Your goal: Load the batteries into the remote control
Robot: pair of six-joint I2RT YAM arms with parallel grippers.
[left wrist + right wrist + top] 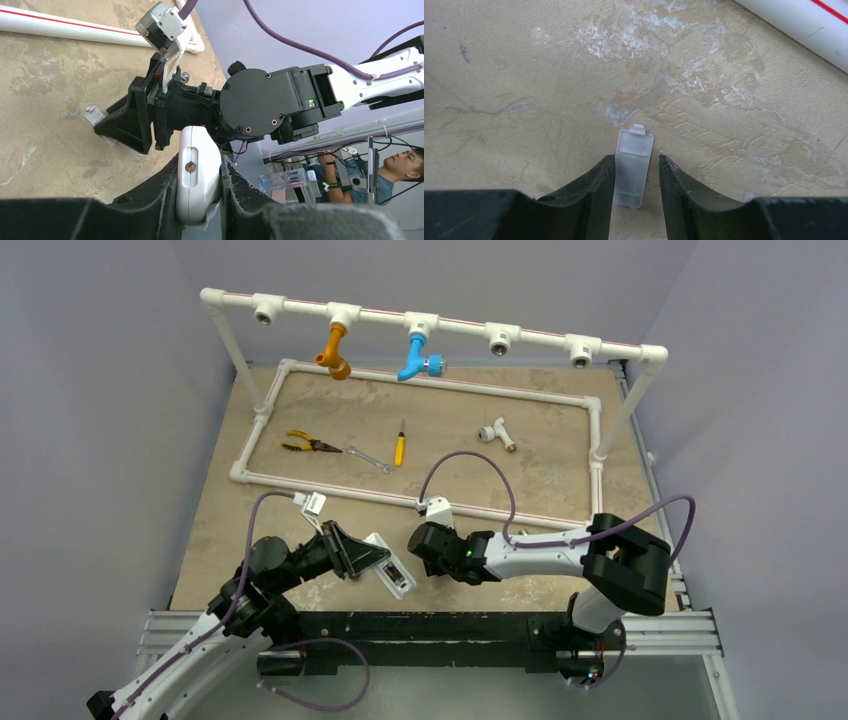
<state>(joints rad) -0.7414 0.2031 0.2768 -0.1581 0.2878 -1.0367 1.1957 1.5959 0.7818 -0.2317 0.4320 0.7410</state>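
My left gripper (375, 556) is shut on the white remote control (391, 565) and holds it off the table, with its dark battery bay (397, 576) facing up. In the left wrist view the remote (199, 150) sits edge-on between the jaws of the left gripper (200, 161). My right gripper (418, 540) is low over the table, just right of the remote. It is open, and its fingers straddle the small flat white cover (631, 172) lying on the table. The left finger touches the cover's edge and the right finger stands apart. No loose batteries show.
A white PVC pipe frame (420, 502) lies across the table behind both grippers. Inside it lie pliers (305, 445), a wrench (370, 458), a yellow-handled screwdriver (400, 446) and a white pipe tee (497, 432). Orange (336, 352) and blue (415, 358) taps hang from the overhead pipe.
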